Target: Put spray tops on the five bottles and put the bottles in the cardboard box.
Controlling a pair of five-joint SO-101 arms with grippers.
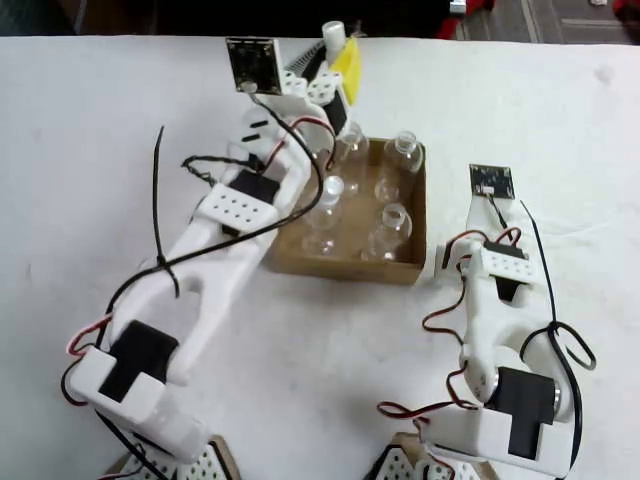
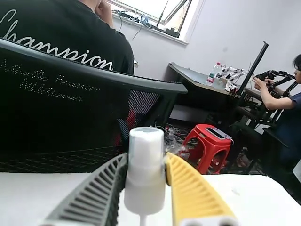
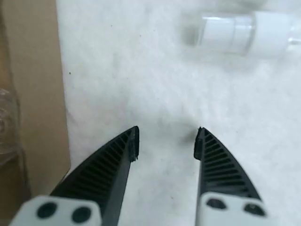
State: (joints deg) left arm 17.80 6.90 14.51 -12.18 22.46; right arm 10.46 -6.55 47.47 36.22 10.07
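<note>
The cardboard box (image 1: 345, 265) sits mid-table with several clear bottles (image 1: 390, 228) standing in it. One bottle (image 1: 330, 192) seems to carry a white top. My left gripper (image 1: 336, 48) is raised past the box's far side, shut on a white spray top (image 2: 143, 172) held upright between its grey and yellow fingers (image 2: 188, 188). My right gripper (image 3: 165, 141) hangs open just over the white table, beside the box wall (image 3: 37, 94). Another white spray top (image 3: 244, 33) lies on its side a little beyond the fingertips. The right arm (image 1: 490, 300) stands right of the box.
The white tablecloth (image 1: 100, 150) covers the whole table. Loose red and black cables (image 1: 160, 200) hang off both arms. The far table edge (image 1: 150, 36) runs just behind the left gripper, with a black chair (image 2: 70, 117) beyond it.
</note>
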